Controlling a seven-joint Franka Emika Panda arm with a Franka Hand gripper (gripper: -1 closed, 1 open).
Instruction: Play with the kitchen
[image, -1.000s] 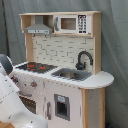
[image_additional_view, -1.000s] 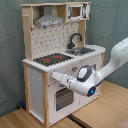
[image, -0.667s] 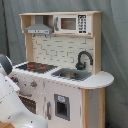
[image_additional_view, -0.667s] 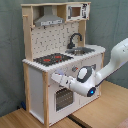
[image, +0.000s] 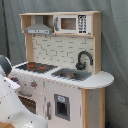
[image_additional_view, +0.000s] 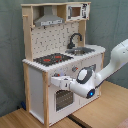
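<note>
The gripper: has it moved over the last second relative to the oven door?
Cannot tell of any real shift: in the second exterior view the gripper sits at the kitchen front, by the oven door's upper left, as before.

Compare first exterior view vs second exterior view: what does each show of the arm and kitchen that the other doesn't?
Only the first exterior view: the cabinet door under the sink, and the microwave face-on.

Only the second exterior view: the arm's wrist reaching to the oven door, the tool at the kitchen's front panel, the wooden floor.

Both exterior views: the kitchen with red-ringed hob, sink, black tap, hood.
</note>
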